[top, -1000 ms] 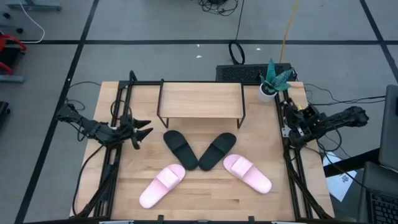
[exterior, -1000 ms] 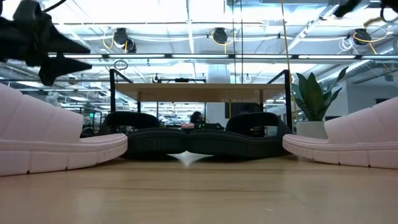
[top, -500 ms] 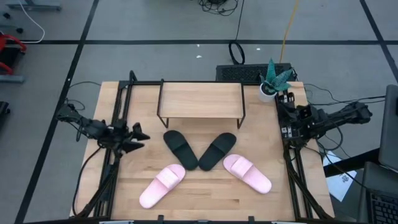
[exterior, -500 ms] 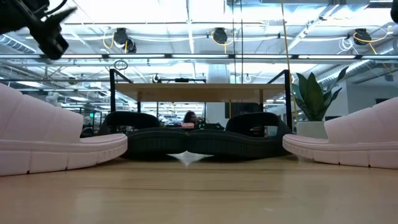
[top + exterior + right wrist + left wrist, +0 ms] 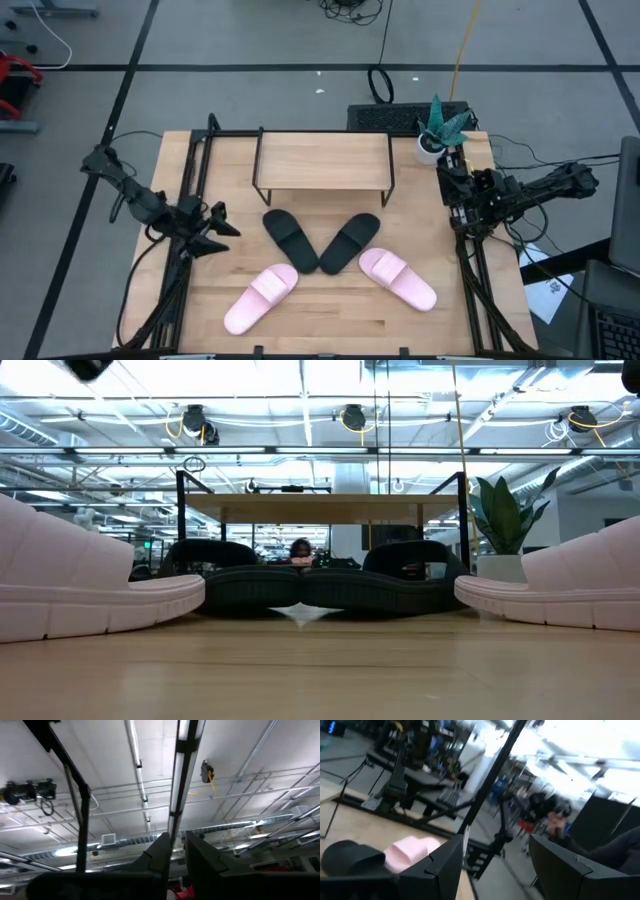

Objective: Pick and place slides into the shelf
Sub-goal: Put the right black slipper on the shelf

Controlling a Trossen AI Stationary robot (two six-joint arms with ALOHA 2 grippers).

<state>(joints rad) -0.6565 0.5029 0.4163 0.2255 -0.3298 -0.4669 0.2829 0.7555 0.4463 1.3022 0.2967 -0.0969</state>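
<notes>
Slides (image 5: pixel 320 243) unmoved, left gripper (image 5: pixel 222 227) repositioned

Two matte black slides (image 5: pixel 290 239) and two pale pink slides (image 5: pixel 261 298) are lying on a light wood-grain worktop (image 5: pixel 330 320), a shelf (image 5: pixel 322 160) is showing a pale plank on black legs, and a green plant (image 5: pixel 443 124) is sitting in a white pot.

I see the shelf (image 5: pixel 322 160) standing bare at the worktop's far side, plank top on thin black legs. Just before it two black slides (image 5: pixel 291 240) (image 5: pixel 348 243) form a V (near ends touching); pink slides (image 5: pixel 260 299) (image 5: pixel 398 278) lie nearer, splayed outward.
</notes>
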